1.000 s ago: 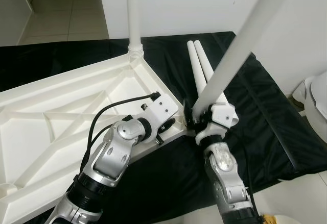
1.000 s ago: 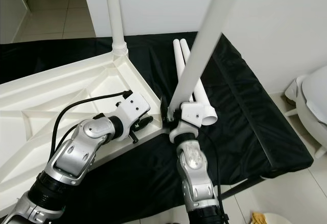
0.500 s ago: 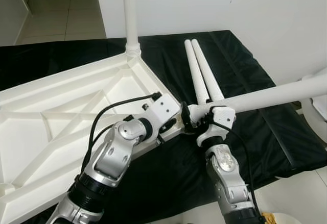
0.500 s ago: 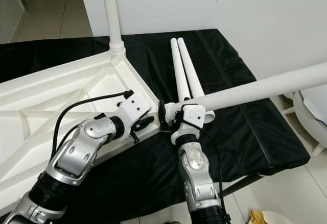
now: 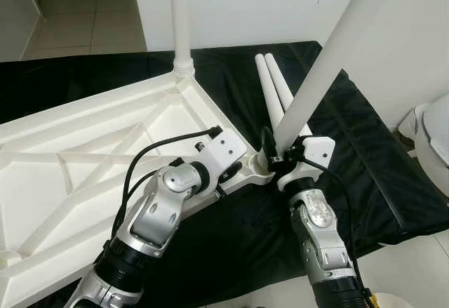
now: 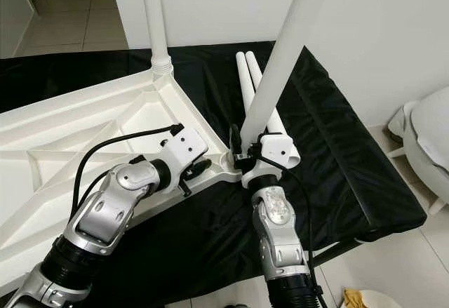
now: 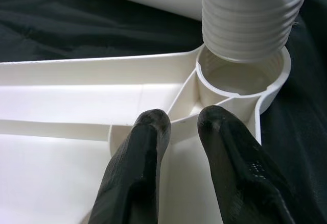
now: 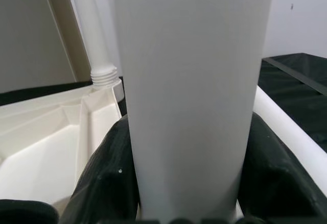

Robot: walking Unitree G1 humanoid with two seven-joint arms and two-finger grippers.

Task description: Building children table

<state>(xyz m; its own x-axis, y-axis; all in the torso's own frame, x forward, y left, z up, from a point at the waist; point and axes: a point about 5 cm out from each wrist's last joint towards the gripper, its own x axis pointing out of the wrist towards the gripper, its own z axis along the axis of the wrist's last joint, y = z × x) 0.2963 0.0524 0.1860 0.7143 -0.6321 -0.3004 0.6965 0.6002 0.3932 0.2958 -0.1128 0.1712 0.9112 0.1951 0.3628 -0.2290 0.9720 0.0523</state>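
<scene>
Home interior, tiled floor (image 5: 84, 13), white wall (image 5: 245, 6), black-covered bed (image 6: 337, 146)

- Worktop (image 5: 365, 161): low, covered w/ black cloth, stands against white wall; tiled floor (image 5: 84, 13) beyond it.
- White plastic tabletop (image 5: 77, 154) lies upside down on the cloth, ribbed underside up, takes up robot's left part of the worktop.
- Two loose white legs (image 5: 275, 90) lie side by side, touching, on the cloth just beside tabletop's right edge.
</scene>
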